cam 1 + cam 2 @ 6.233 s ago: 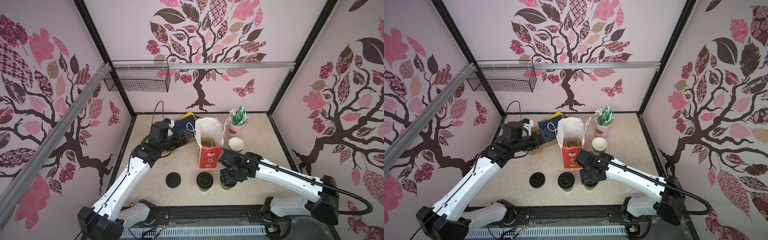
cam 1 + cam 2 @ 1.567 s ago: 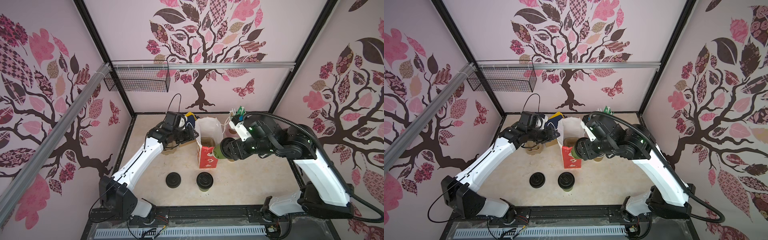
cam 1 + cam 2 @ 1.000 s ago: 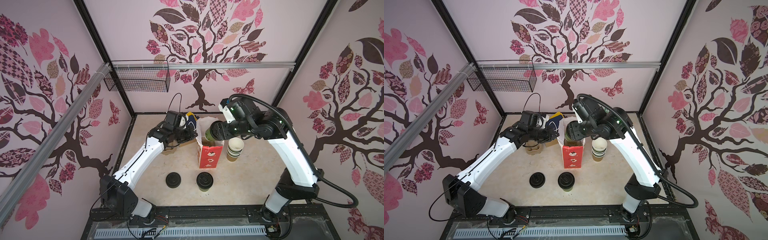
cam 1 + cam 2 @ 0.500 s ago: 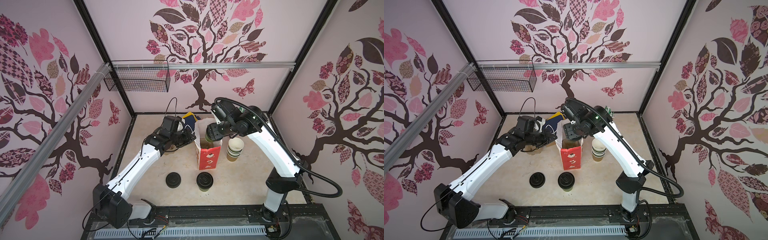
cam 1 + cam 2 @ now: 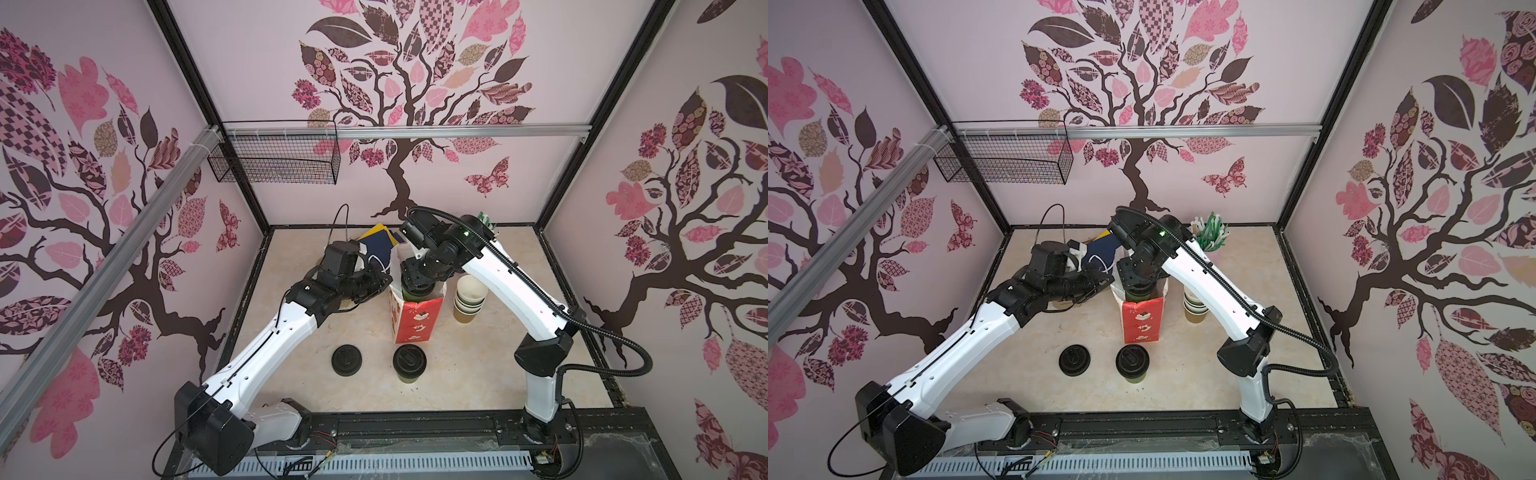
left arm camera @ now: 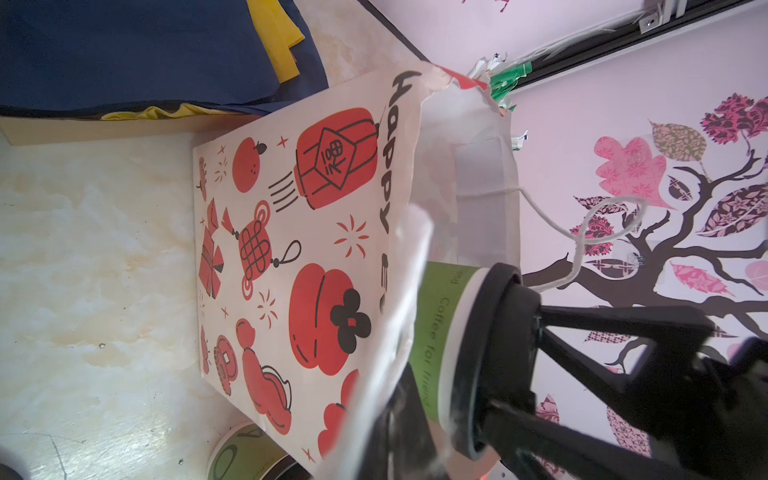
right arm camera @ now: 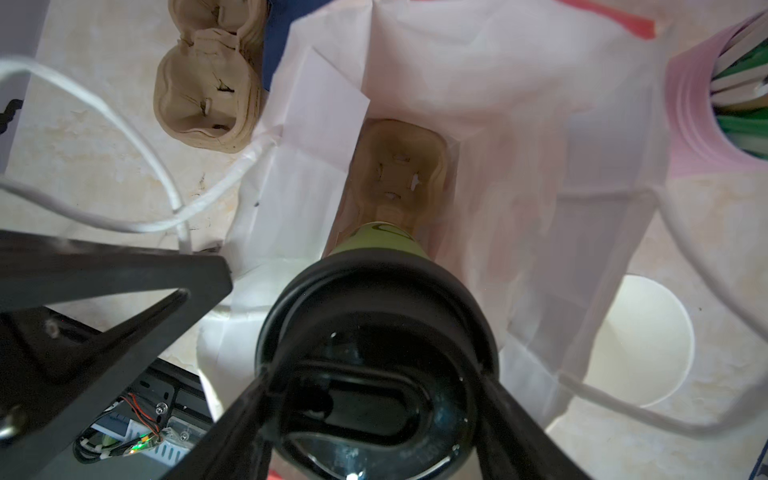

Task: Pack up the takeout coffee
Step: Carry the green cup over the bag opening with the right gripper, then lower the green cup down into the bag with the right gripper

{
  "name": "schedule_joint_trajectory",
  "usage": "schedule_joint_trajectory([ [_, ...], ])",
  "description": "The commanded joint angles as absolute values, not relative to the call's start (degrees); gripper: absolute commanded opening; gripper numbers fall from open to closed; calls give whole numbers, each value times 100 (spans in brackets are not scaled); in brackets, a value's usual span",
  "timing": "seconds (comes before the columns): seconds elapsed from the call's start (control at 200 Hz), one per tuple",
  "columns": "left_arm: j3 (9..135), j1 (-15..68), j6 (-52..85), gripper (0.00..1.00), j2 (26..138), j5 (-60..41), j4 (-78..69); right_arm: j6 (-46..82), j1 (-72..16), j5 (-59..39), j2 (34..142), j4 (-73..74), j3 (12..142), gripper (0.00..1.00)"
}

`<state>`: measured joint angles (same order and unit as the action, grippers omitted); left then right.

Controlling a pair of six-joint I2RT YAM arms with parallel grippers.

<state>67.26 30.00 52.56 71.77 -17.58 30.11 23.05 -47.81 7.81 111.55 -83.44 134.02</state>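
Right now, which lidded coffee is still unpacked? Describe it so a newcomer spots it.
Find the upright red-and-white paper bag mid-table. Just in front of it, toward the robot's base, stands a greenish paper cup with a black sip lid. Unlike the flat loose black lid beside it, it has a cup body underneath.

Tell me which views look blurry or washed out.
Left wrist view: the paper bag print is sharp, its near rim smeared. Right wrist view: the lidded cup is soft up close, glints on its lid, bag interior washed pale. Both top views: crisp and evenly lit.
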Motion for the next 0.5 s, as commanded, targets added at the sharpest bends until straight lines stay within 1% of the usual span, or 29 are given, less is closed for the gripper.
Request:
schedule_joint_trajectory([
  [0.0, 6460, 3032, 5426, 0, 6980, -1578, 2909, 2675, -4751, 821, 11310, -8455, 13314, 70],
  [0.175, 6298, 3044, 5580, 0, 6858, -1540, 2866, 3106, -4716, 625, 11603, -8463, 13432, 66],
  [0.495, 6221, 3056, 5584, 0, 6847, -1512, 2878, 3330, -4714, 659, 11950, -8462, 13546, 67],
])
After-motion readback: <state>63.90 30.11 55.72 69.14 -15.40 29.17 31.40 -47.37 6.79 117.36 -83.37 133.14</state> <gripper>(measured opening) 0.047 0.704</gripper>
